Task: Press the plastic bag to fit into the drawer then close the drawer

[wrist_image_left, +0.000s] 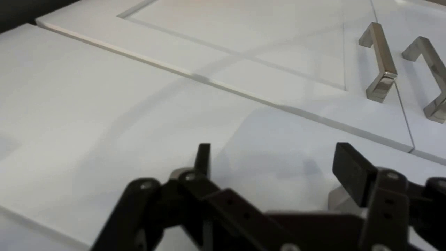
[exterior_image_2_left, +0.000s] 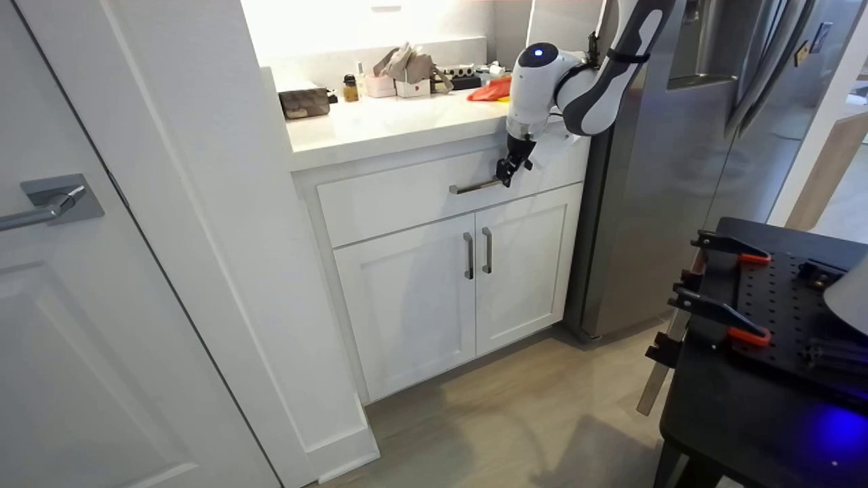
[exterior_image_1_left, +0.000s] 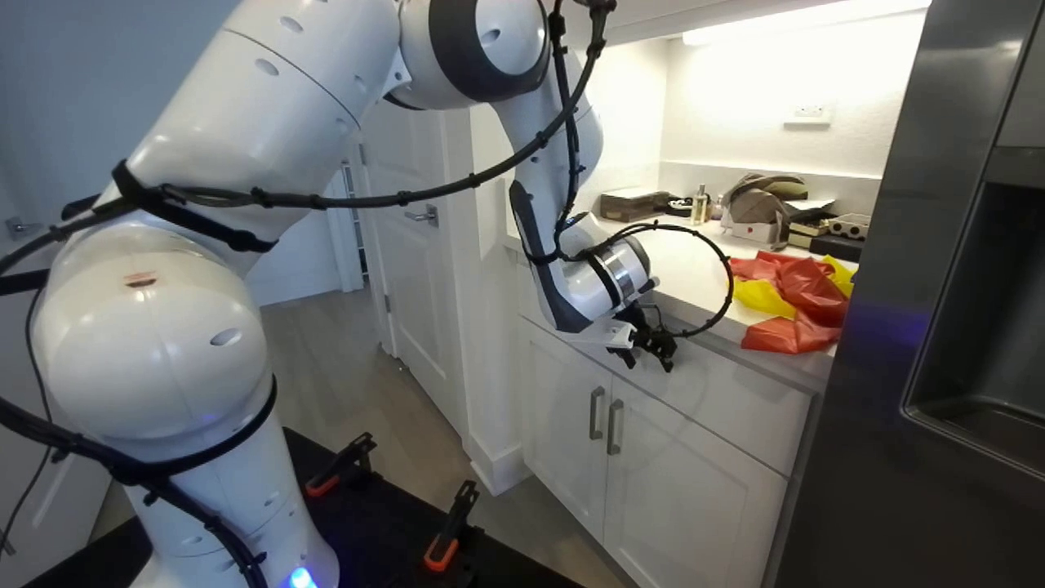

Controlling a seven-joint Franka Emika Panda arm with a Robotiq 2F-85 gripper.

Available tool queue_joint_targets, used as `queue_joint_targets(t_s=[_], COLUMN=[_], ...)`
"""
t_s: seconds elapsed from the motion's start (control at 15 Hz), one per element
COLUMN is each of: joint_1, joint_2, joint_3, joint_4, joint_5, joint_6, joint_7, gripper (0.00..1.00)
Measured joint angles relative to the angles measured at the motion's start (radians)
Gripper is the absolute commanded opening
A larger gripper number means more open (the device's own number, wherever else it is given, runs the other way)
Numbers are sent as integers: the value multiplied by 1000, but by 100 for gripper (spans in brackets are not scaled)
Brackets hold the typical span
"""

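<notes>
The white drawer (exterior_image_1_left: 735, 400) shows shut in both exterior views (exterior_image_2_left: 380, 196), its front flush with the cabinet. Its metal handle (exterior_image_2_left: 468, 186) shows in an exterior view. My gripper (exterior_image_2_left: 517, 172) is at the right end of this handle, fingers pointing down; I cannot tell if it touches. In the wrist view the gripper (wrist_image_left: 275, 162) is open, with an end of the drawer's handle seen between its fingers and the drawer front (wrist_image_left: 87, 122) behind. Crumpled red and yellow plastic (exterior_image_1_left: 808, 290) lies on the counter, also partly seen in an exterior view (exterior_image_2_left: 489, 90). The drawer's inside is hidden.
Two cabinet doors with metal handles (exterior_image_2_left: 468, 256) are below the drawer. The counter (exterior_image_2_left: 380, 129) holds a box (exterior_image_2_left: 304, 102), bottles and a cap. A steel fridge (exterior_image_2_left: 637, 224) stands close beside the cabinet. A black table (exterior_image_2_left: 732, 400) with clamps carries the arm.
</notes>
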Motion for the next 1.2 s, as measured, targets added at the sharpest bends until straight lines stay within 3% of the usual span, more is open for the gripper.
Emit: queue_joint_targets(t_s=[0.13, 0.27, 0.47, 0.67, 0.93, 1.2], joint_1=[-9, -15, 71, 215, 377, 453], joint_2=[-59, -139, -255, -372, -535, -667], joint_3=[31, 105, 147, 141, 136, 159], joint_4=[-43, -93, -160, -177, -147, -60], joint_5=[155, 293, 569, 805, 896, 897], joint_6=[-40, -69, -152, -313, -593, -871], joint_7=[-146, -242, -400, -506, -500, -496], gripper=[100, 100, 100, 100, 100, 100])
